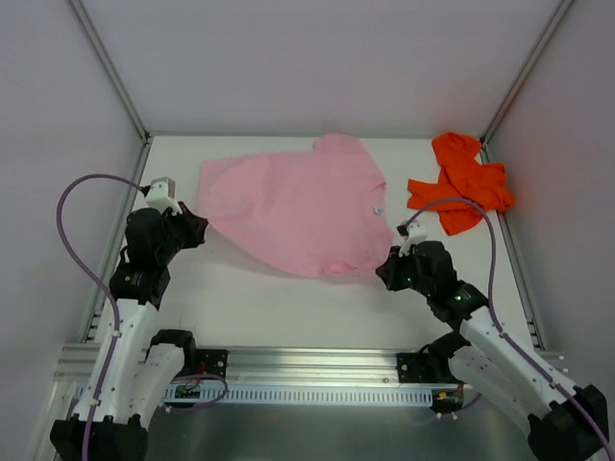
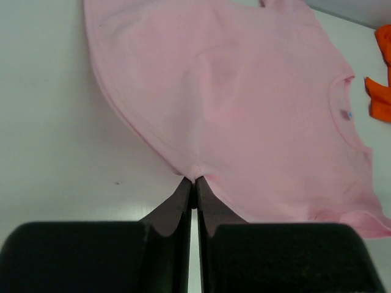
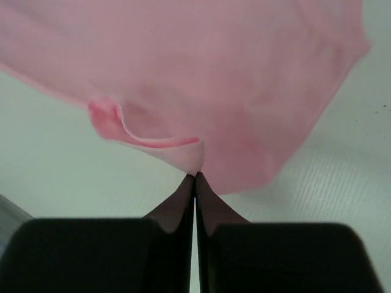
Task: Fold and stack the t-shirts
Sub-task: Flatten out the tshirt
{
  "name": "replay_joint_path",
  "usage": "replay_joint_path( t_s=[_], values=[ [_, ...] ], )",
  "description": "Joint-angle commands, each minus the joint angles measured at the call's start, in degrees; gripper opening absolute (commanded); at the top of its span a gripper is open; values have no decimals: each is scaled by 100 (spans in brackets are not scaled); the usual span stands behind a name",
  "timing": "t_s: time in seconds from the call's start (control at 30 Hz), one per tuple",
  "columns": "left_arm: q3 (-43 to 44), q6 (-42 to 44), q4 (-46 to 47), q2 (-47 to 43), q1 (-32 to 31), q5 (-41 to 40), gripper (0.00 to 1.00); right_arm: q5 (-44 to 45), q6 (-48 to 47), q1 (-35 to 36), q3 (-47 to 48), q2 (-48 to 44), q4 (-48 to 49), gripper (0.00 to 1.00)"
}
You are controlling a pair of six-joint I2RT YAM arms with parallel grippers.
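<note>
The light pink t-shirt (image 1: 298, 206) is held up, spread out, over the white table, its neck toward the right. My left gripper (image 1: 197, 229) is shut on its left hem edge, seen pinched in the left wrist view (image 2: 194, 180). My right gripper (image 1: 384, 271) is shut on the shirt's near right corner, which shows lifted and curled in the right wrist view (image 3: 195, 174). The orange-red t-shirt (image 1: 461, 182) lies crumpled at the back right and peeks in at the right edge of the left wrist view (image 2: 382, 79).
White walls with metal frame rails (image 1: 115, 82) close in the table at back and sides. The aluminium base rail (image 1: 317, 370) runs along the near edge. Bare table shows in front of the pink shirt (image 1: 279, 307).
</note>
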Motion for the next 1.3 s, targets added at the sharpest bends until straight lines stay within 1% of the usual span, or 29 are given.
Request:
replay_joint_path(
  t_s=[0.0, 0.07, 0.13, 0.17, 0.2, 0.23, 0.27, 0.3, 0.33, 0.37, 0.4, 0.43, 0.57, 0.6, 0.67, 0.7, 0.73, 0.77, 0.8, 0.83, 0.87, 0.9, 0.93, 0.97, 1.03, 1.1, 1.13, 1.17, 1.27],
  values=[
    [-126, 87, -707, -715, 40, 239, 0, 146, 848, 247, 225, -980, -500, 1],
    [-48, -63, -1233, -1102, 40, 238, 0, 85, 900, 334, 304, -1278, -968, 1],
    [83, -368, -1673, -1331, 40, -128, 0, -108, 1041, 361, 427, -1411, -1497, 1],
    [267, -414, -2172, -1349, 40, -409, 2, -205, 1111, 361, 462, -1490, -1602, 1],
    [338, -571, -2412, -1332, 40, -481, 8, -310, 1251, 370, 523, -1500, -1778, 1],
    [409, -660, -2632, -1314, 31, -534, 18, -433, 1304, 379, 550, -1500, -1858, 1],
    [436, -791, -2860, -1323, 31, -474, 58, -495, 1357, 414, 577, -1491, -1937, 4],
    [427, -932, -2897, -1349, 22, -360, 81, -540, 1375, 423, 655, -1482, -2077, 24],
    [444, -1020, -2932, -1349, 22, -298, 99, -531, 1384, 440, 726, -1465, -2191, 43],
    [471, -1152, -2985, -1340, 31, -324, 99, -531, 1253, 440, 961, -1421, -2462, 79],
    [523, -1179, -2985, -1332, 22, -341, 99, -505, 1174, 449, 1129, -1395, -2613, 94],
    [715, -1205, -2994, -1323, 31, -376, 99, -461, 1042, 449, 1322, -1351, -2754, 96],
    [1357, -1425, -3082, -1261, 31, -1200, 99, -5, 374, 440, 2517, -886, -3326, 96],
    [1472, -1617, -3204, -1096, 31, -1838, 99, 414, 269, 440, 2754, -528, -3335, 96],
    [1762, -1802, -3275, -510, 31, -2413, 99, 838, -13, 432, 3291, -52, -3004, 96],
    [1833, -1855, -3293, -192, 31, -2772, 99, 918, -92, 432, 3406, 524, -2775, 96],
    [1990, -1873, -3276, 116, 31, -2854, 99, 867, -432, 414, 3651, 870, -2320, 96],
    [2061, -1900, -3206, 797, 39, -2881, 99, 858, -522, 405, 3810, 1273, -2124, 96],
    [2131, -1935, -3153, 1144, 40, -2916, 99, 823, -584, 379, 4011, 1695, -1983, 96],
    [2324, -1935, -3100, 1469, 40, -3021, 98, 700, -637, 257, 4248, 2622, -1903, 96],
    [2456, -1961, -3135, 2064, 48, -3161, 96, 604, -655, 169, 4790, 3075, -1781, 96],
    [2640, -2066, -3161, 2331, 57, -3337, 95, 324, -594, 72, 5091, 3514, -1753, 96],
    [2711, -2084, -3126, 2534, 153, -3512, 91, 113, -524, -155, 5390, 4310, -1736, 97],
    [2756, -1971, -3022, 2849, 180, -3479, 91, -29, -445, -244, 5959, 4658, -1683, 98],
    [2739, -1848, -2750, 3071, 469, -3278, 89, -118, -505, -359, 6542, 5587, -1682, 99],
    [2756, -1742, -2415, 3405, 961, -2716, 86, -118, -794, -351, 7383, 6100, -1752, 99],
    [2808, -1646, -2266, 3632, 1206, -2471, 85, -127, -839, -351, 7667, 6590, -1910, 99],
    [2852, -1593, -2230, 3747, 1295, -2425, 85, -170, -901, -359, 8148, 6804, -1955, 99],
    [3063, -1487, -1994, 4275, 1594, -2241, 85, -267, -919, -351, 8652, 7376, -2008, 98]
  ],
)
